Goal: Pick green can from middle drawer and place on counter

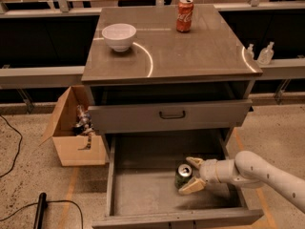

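green can (182,176) stands upright on the floor of the open middle drawer (143,187), lower centre of frame; we see the gripper (189,175) at its right side, fingers spread wide.

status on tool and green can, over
Tool open, low in the wide grey metal middle drawer, fingers either side of the green aluminium soda can. Can upright on drawer floor, not lifted. Nothing blocking.

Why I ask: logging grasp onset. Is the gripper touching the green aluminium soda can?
Cannot tell. The camera view shows the open gripper straddling the green can in the grey drawer; neither gap nor contact is plain.
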### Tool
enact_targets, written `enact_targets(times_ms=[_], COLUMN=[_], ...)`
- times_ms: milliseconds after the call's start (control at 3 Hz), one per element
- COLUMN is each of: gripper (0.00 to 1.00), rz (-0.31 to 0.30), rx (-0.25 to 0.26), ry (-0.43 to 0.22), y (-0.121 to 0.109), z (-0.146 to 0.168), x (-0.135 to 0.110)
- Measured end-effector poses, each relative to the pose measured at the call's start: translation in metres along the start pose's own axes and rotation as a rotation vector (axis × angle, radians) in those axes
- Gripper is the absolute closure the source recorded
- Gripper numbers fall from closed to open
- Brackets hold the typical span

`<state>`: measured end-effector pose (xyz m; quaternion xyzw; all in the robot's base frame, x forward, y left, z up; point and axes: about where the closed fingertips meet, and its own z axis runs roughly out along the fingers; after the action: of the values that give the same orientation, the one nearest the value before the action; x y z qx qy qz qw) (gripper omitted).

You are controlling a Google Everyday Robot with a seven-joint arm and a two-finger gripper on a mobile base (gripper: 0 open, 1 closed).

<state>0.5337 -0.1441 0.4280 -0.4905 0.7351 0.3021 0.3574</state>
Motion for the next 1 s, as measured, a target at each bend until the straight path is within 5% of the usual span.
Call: enact_targets(times_ms=[667, 1000], gripper=[0.74, 0.95], rz=[-0.003, 0.064], rx=[-0.022, 0.019], ry=[-0.034, -0.07], y=[0.009, 0.016], z=[-0.003, -0.046], x=[-0.008, -0.034])
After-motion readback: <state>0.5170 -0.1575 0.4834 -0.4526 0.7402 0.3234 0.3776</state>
